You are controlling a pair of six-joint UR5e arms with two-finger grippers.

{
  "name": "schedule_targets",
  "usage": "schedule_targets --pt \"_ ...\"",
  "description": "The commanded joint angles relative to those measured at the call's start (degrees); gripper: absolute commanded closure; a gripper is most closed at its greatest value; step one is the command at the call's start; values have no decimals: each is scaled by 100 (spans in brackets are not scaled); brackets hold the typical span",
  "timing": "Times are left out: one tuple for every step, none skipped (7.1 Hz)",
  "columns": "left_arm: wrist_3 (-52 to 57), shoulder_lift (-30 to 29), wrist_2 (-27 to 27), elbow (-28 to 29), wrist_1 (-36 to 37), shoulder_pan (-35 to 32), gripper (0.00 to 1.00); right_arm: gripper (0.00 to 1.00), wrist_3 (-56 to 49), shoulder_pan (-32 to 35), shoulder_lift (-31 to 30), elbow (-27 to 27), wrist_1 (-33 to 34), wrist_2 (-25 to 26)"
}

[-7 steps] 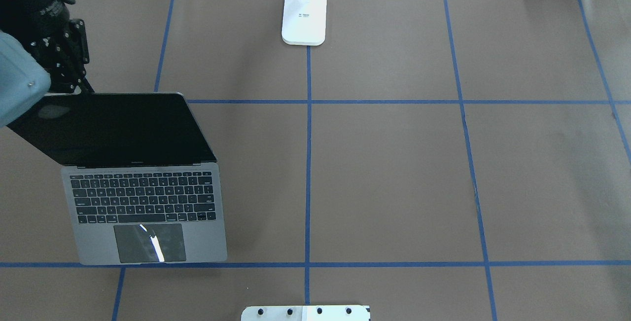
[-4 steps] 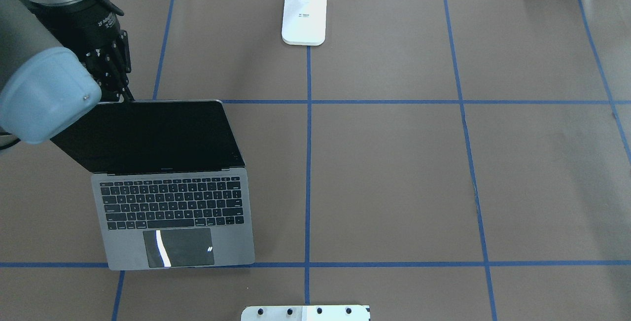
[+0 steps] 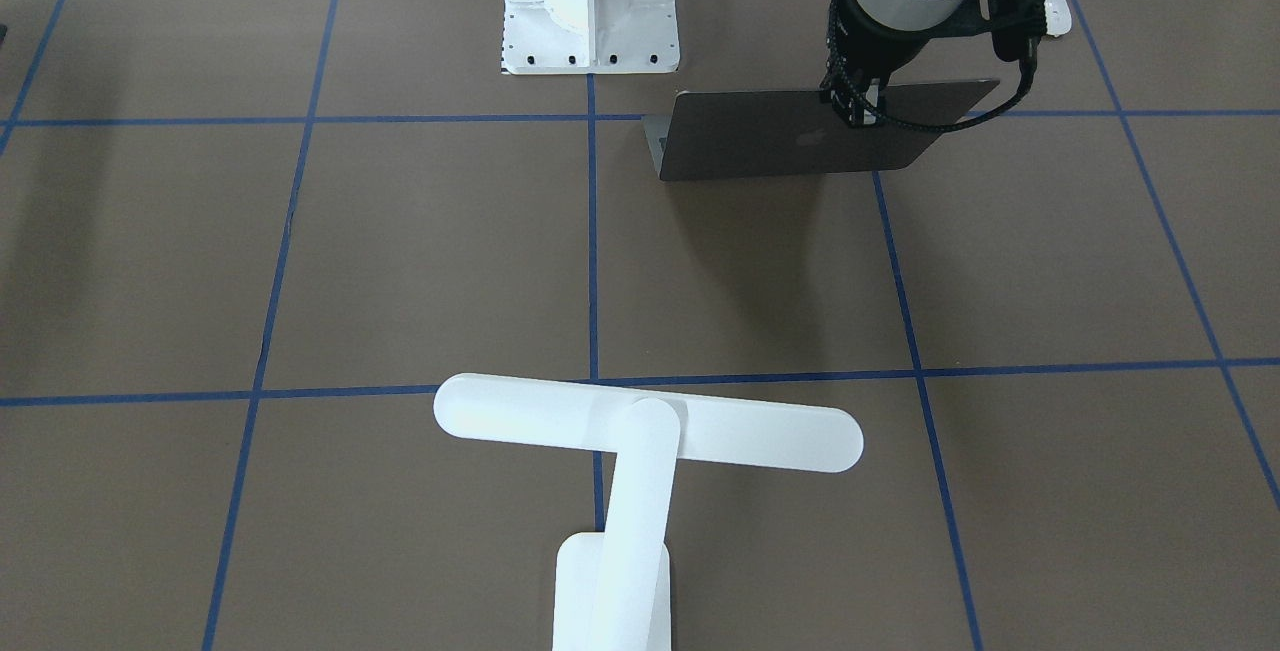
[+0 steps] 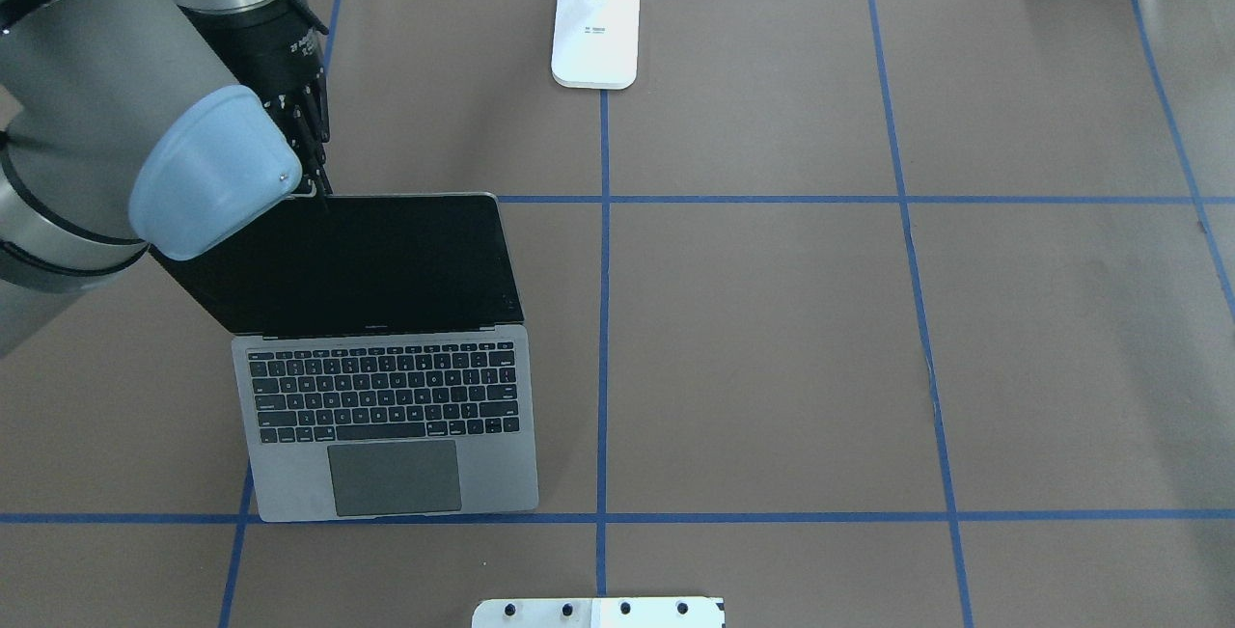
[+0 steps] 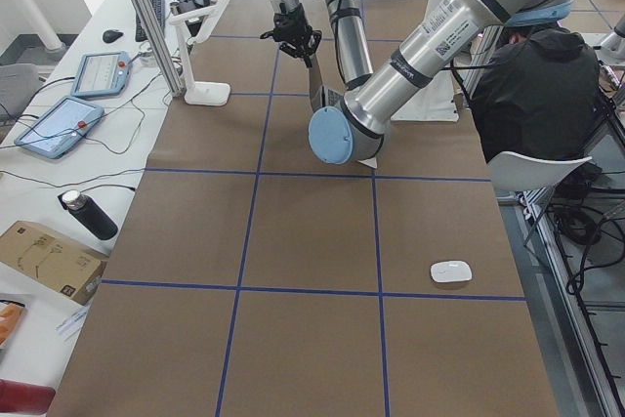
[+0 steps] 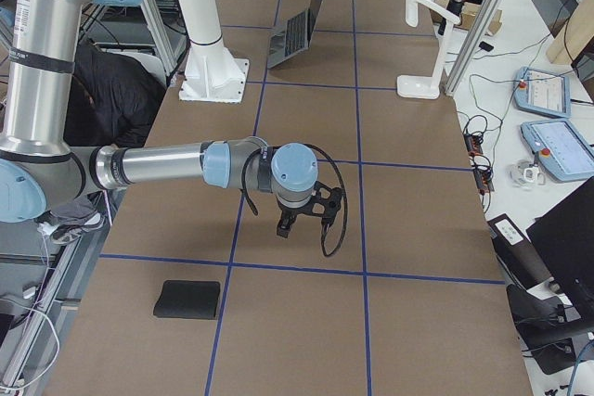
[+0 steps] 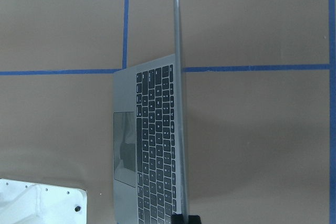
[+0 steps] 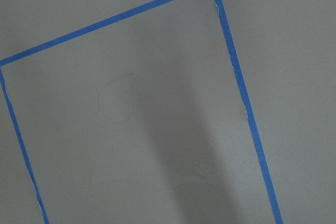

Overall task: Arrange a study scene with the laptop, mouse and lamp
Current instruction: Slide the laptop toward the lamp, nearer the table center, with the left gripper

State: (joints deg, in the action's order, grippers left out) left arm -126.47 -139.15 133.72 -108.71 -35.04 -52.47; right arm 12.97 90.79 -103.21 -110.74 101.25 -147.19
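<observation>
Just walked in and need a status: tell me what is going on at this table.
The left gripper is clamped on the open laptop by the top edge of its screen, its base tilted, the hinge end off the table. The lamp stands untouched at the far edge, and the mouse lies near the table's left end. The right gripper hangs over the table, away from all three.

It was a robotics lab: a counter papered brown and gridded with blue tape, a bolted white pedestal at the front view's top, control tablets on a side bench at left, and a person at upper right.
</observation>
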Motion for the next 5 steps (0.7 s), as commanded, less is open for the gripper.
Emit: schedule_targets --pt "-79 -121 -4 541 -476 52 100 0 3 0 3 -1 0 -3" --pt "-62 -191 -4 683 -494 52 100 0 3 0 3 8 0 -3" --pt "-62 -192 -4 823 -686 52 100 0 3 0 3 8 0 -3" --pt "-62 -244 -13 1138 -923 52 100 0 -5 0 3 8 0 -3" --pt "-62 -253 -13 1315 -1143 52 100 0 3 -9 3 26 0 6"
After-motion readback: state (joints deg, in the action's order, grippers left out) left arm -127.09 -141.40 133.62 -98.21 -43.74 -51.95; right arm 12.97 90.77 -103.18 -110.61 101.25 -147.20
